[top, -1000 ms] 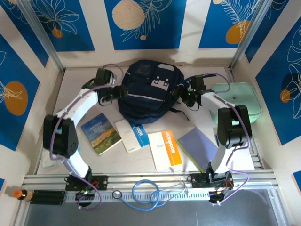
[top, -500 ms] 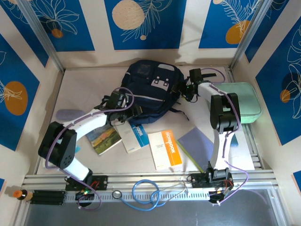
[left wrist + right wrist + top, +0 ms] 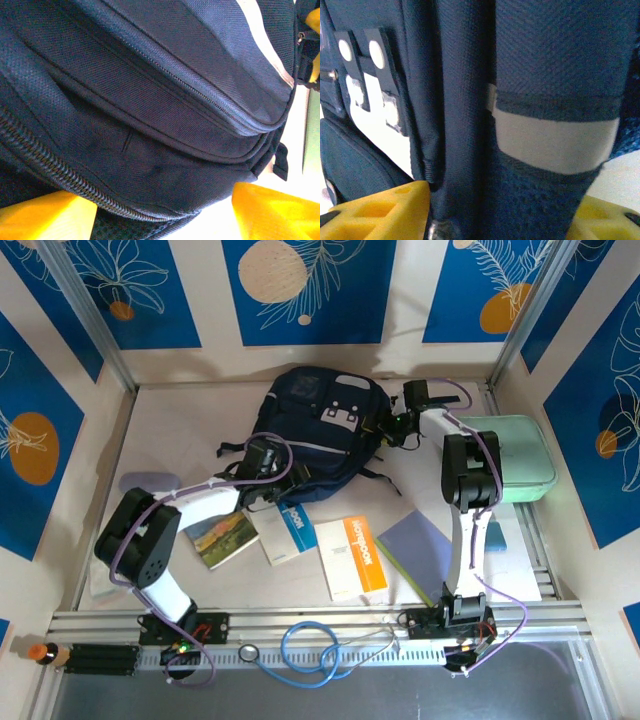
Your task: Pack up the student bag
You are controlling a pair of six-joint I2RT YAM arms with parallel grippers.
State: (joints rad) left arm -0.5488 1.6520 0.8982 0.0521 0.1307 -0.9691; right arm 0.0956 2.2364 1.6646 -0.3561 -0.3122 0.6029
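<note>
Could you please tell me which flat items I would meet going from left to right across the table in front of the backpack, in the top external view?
book with a landscape cover → white and blue book → orange and white notebook → lavender sheet

The left tool (image 3: 270, 462) has left the 9 o'clock side of the student bag (image 3: 315, 420) and swung round to its 7 o'clock edge. Its white forearm now lies low across the desk (image 3: 170, 430) and covers the far corner of the landscape book (image 3: 225, 538). A dark strap (image 3: 228, 448) now shows at the bag's 9 o'clock side, where that tool was. The right tool (image 3: 388, 430) has crept from the bag's 3 o'clock side up toward 2 o'clock. Its arm is drawn up straighter, so more of the mint-green case (image 3: 520, 455) lies uncovered.
</note>
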